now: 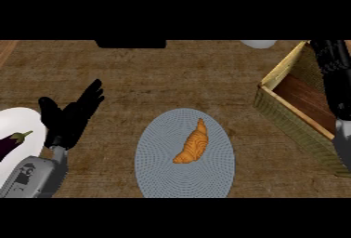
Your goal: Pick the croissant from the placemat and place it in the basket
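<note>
A golden-brown croissant (pixel 194 144) lies lengthwise on the grey-blue round placemat (pixel 161 160) at the counter's middle front. The wicker basket (pixel 291 116), with a wooden floor, stands at the right edge and nothing shows inside it. My right hand (pixel 334 69) stretches over the basket's far side with its fingers straight, well right of the croissant. My left hand (pixel 68 118) rests open at the left, fingers up, a short way left of the placemat. Neither hand touches the croissant.
A purple eggplant (pixel 11 143) lies on a white plate (pixel 24 118) at the left edge, beside my left forearm. A black object (pixel 130 44) and a white rounded object (pixel 258 43) sit at the counter's far edge. Wooden countertop runs between placemat and basket.
</note>
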